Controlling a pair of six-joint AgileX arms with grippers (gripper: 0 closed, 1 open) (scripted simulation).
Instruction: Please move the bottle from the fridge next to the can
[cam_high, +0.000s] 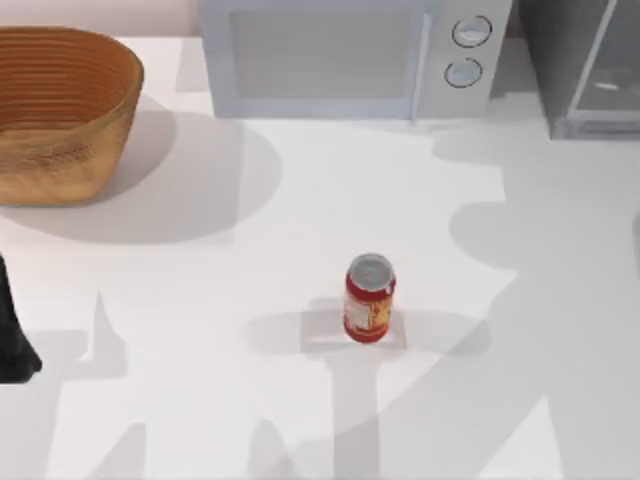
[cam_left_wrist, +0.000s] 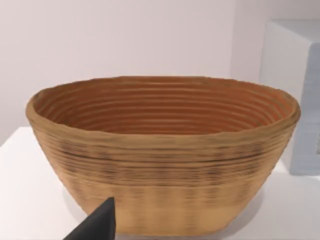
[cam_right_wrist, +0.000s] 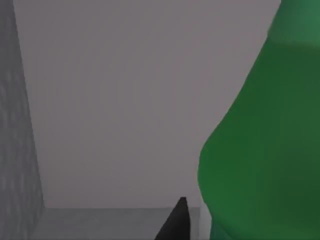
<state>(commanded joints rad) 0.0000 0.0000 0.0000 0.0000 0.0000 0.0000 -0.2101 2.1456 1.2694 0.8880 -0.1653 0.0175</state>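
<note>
The red can (cam_high: 369, 298) with a silver top stands upright near the middle of the white table. At the back right corner is the dark grey fridge (cam_high: 560, 60) with its glass-paned door (cam_high: 612, 70). In the right wrist view the green bottle (cam_right_wrist: 260, 150) looms very close inside the fridge's grey interior (cam_right_wrist: 125, 100). A dark part of my right gripper (cam_right_wrist: 175, 225) shows right beside the bottle's base. My left arm (cam_high: 12, 340) is parked at the table's left edge.
A woven basket (cam_high: 60, 110) (cam_left_wrist: 165, 165) sits at the back left, straight ahead of my left gripper (cam_left_wrist: 97, 225). A pale microwave (cam_high: 350, 55) with two round knobs stands at the back middle, left of the fridge. Open tabletop surrounds the can.
</note>
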